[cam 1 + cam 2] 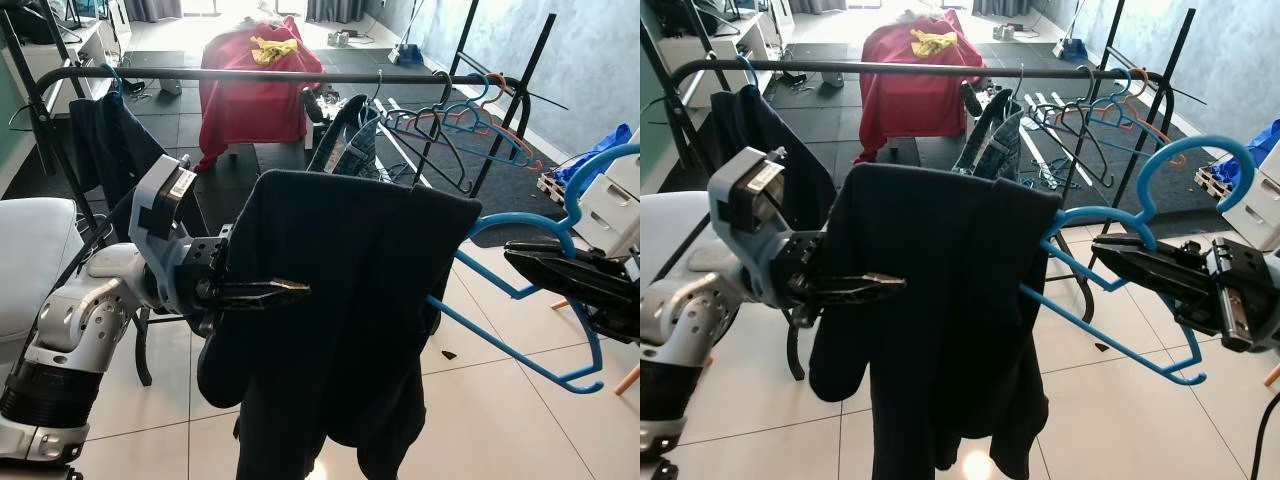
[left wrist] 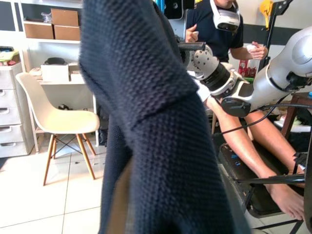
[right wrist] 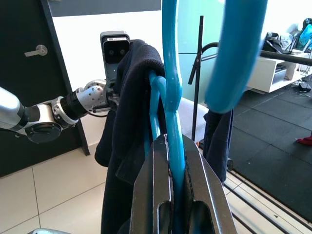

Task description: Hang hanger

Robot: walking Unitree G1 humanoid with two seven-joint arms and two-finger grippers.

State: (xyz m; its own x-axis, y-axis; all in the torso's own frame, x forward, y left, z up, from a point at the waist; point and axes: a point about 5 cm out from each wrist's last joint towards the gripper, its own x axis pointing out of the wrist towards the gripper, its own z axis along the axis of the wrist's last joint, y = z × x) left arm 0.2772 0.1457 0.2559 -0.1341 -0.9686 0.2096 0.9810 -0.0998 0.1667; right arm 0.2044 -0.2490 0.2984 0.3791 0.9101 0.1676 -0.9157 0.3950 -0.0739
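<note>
Currently my right pincer (image 1: 1110,250) is clamped on the blue hanger (image 1: 1110,215) just below its hook, holding it up in front of the clothes rack (image 1: 300,75), well short of the rail. A dark knit garment (image 1: 350,300) is draped over the hanger's left end, and my left pincer (image 1: 290,291) is pinched shut on that fabric. Other hangers (image 1: 450,125) hang on the rail's right end.

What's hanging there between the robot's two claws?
A dark navy garment, draped over a blue hanger, hangs between them in both eye views. The left claw pinches the fabric's edge; the right claw is shut on the hanger.
</note>
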